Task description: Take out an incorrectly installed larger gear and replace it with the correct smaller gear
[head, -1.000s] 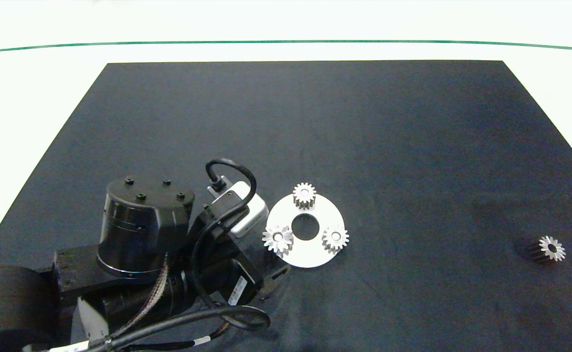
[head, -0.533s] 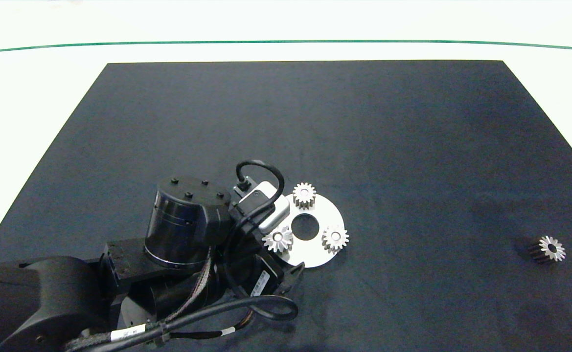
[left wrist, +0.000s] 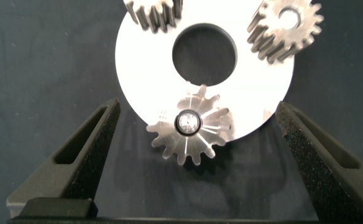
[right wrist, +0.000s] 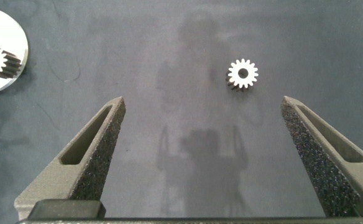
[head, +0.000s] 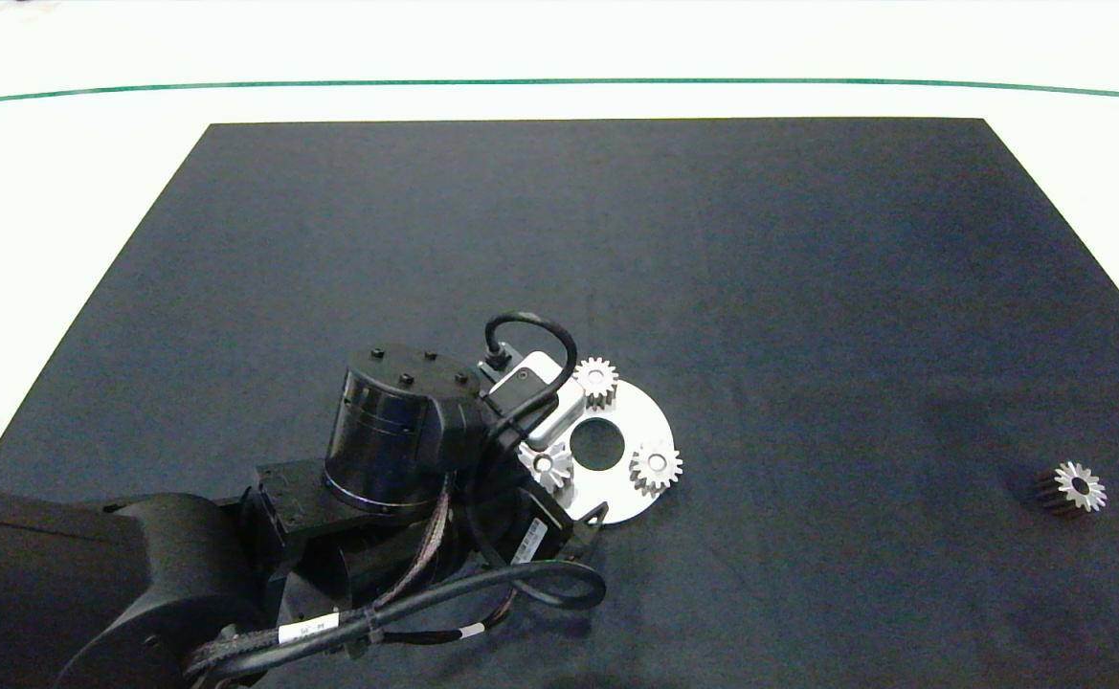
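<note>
My left gripper [left wrist: 197, 155] hangs with fingers spread wide either side of the silver star-toothed larger gear [left wrist: 191, 127] seated on the white ring-shaped plate [left wrist: 150, 90]. My right gripper [right wrist: 214, 162], equally spread, hovers over the dark mat [right wrist: 169, 74] near the small silver fine-toothed smaller gear [right wrist: 242, 74].

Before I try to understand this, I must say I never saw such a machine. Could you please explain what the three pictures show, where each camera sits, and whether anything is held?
This is a two-armed robot. One camera looks down at a black mat; the other two sit on the wrists. On a white disc stand three gears. The left pincer hangs open around the larger gear, its fingers apart from it. The right pincer, also open, looks at the smaller gear, which lies alone near the mat's right edge. Nothing is held.
</note>
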